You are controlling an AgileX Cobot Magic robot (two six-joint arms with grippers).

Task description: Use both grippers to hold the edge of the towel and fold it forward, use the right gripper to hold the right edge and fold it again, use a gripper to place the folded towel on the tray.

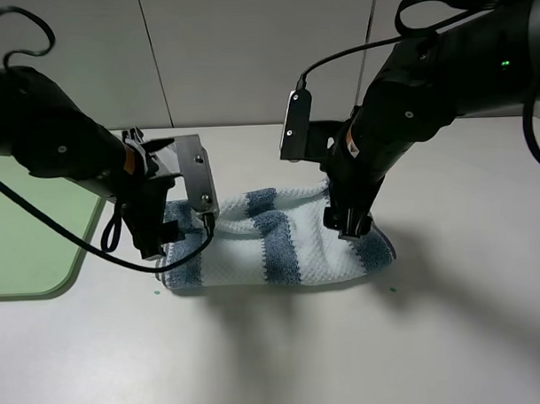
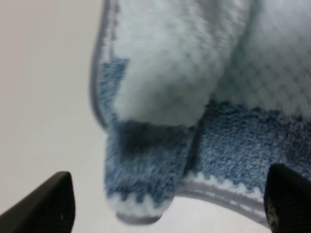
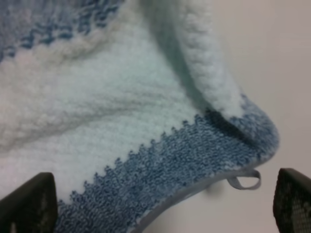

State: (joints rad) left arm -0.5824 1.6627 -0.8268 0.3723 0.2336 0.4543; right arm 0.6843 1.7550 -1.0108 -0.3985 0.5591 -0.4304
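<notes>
Towel [image 1: 271,242]: lies mid-counter, long axis left to right, your left pincer [image 1: 163,241] at its left end, your right pincer [image 1: 348,224] at its right end, both spread wide, holding nothing.

The towel [image 1: 280,241] was thick terry cloth, rough and fuzzy, with a waffle-like grain on its pale parts. Its hem [image 2: 228,196] was a thinner, smoother grey woven tape. The tray [image 1: 23,237], at nine o'clock of the towel, looked like smooth green plastic, and the table [image 1: 275,352] was plain, matt and whitish.
</notes>
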